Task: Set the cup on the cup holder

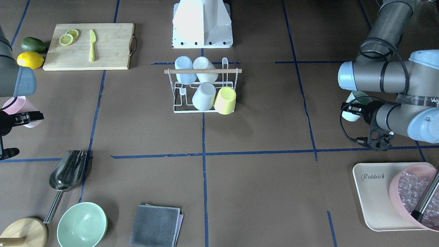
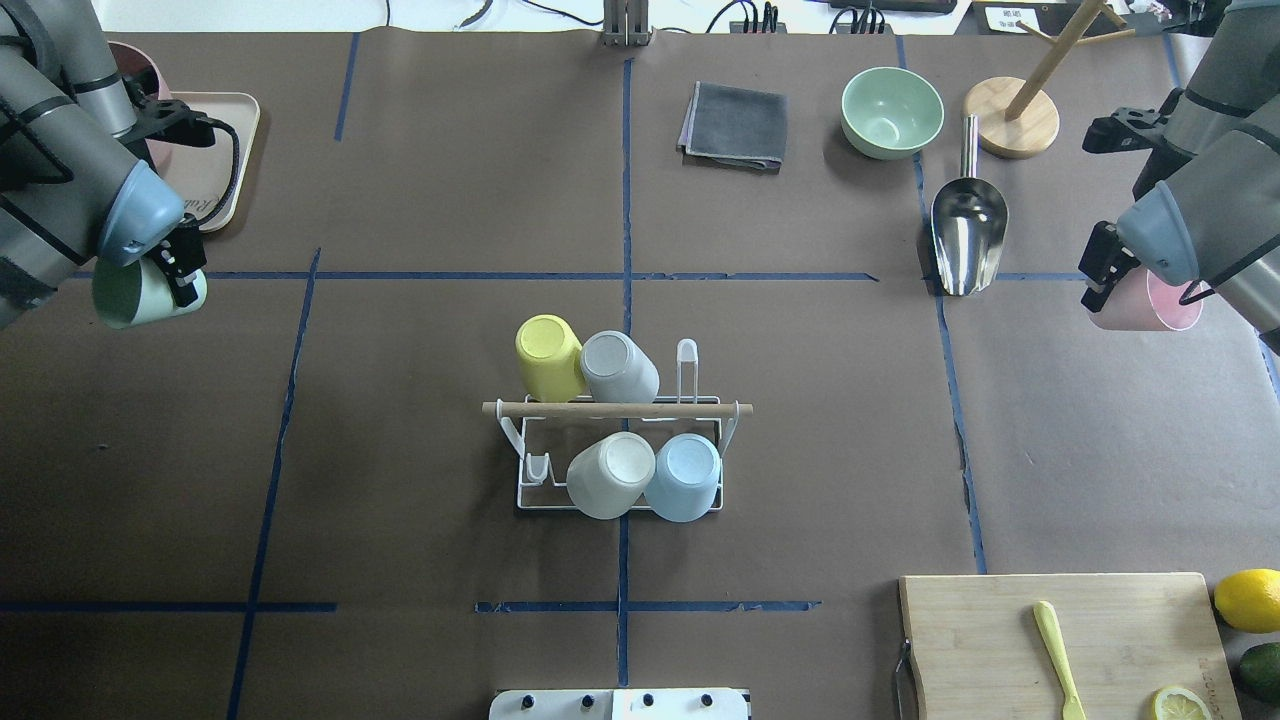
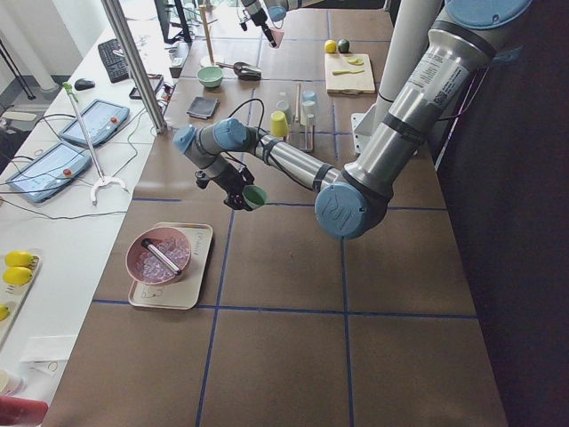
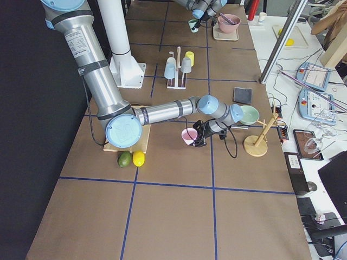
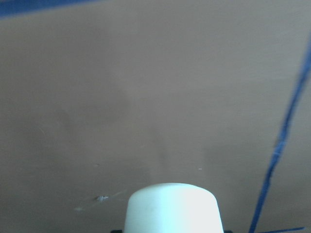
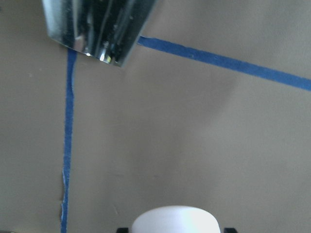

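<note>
The white wire cup holder (image 2: 700, 408) with a wooden rod stands at the table's middle (image 1: 205, 71). It carries a yellow cup (image 2: 546, 355), a grey cup (image 2: 620, 366), a white cup (image 2: 610, 474) and a light blue cup (image 2: 685, 476). One prong at each row's end is bare. My left gripper (image 2: 185, 270) is shut on a mint green cup (image 2: 135, 295) at the far left, held above the table. My right gripper (image 2: 1100, 270) is shut on a pink cup (image 2: 1150, 303) at the far right. Each wrist view shows only its cup's end (image 5: 174, 208) (image 6: 175, 221).
A steel scoop (image 2: 968, 225), a green bowl (image 2: 892, 110), a grey cloth (image 2: 735, 125) and a wooden stand (image 2: 1012, 115) lie at the far right. A cutting board (image 2: 1060, 640) lies near right. A tray (image 1: 374, 192) holds a pink bowl of ice.
</note>
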